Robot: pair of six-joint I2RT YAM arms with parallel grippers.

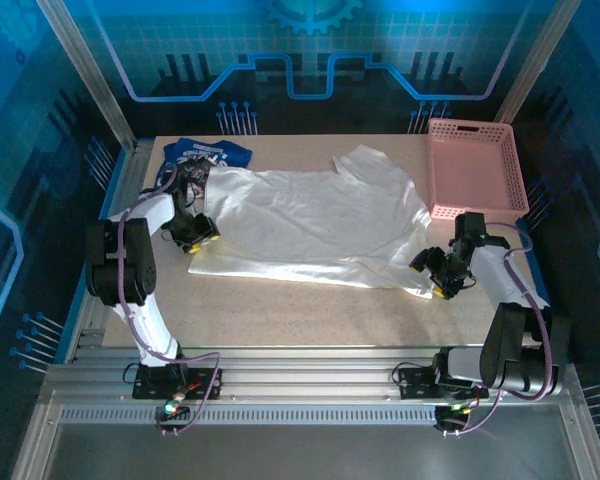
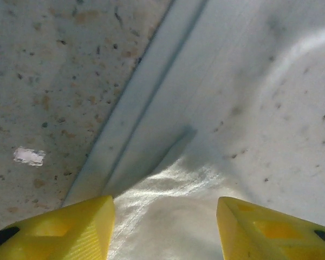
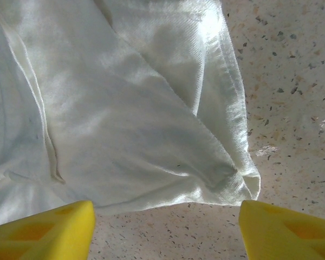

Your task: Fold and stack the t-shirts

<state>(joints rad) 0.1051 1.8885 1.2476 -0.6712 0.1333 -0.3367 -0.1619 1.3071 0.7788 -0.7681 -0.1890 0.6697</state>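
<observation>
1. Here, the left end effector is hovering low over a hemmed edge of the white t-shirt. Its yellow fingers are standing apart with a raised ridge of cloth between them, and no pinch is showing.
2. The right end effector is pointing at a hemmed corner on the shirt's other side. It is spread wide, with the corner lying just ahead of its fingertips and bare desk showing between them.
3. The left fingers may be catching only the top layer, which would leave the layer beneath trailing in any lift.
4. The right fingers are sitting short of the cloth, so closing there would likely be grabbing air and skewing the fold.
5. The blue t-shirt is lying bunched just beyond the left end effector, where a wide sweep could be snagging it.
6. Both arms are reaching forward with elbows bent and wrists pitching down toward the desk.
</observation>
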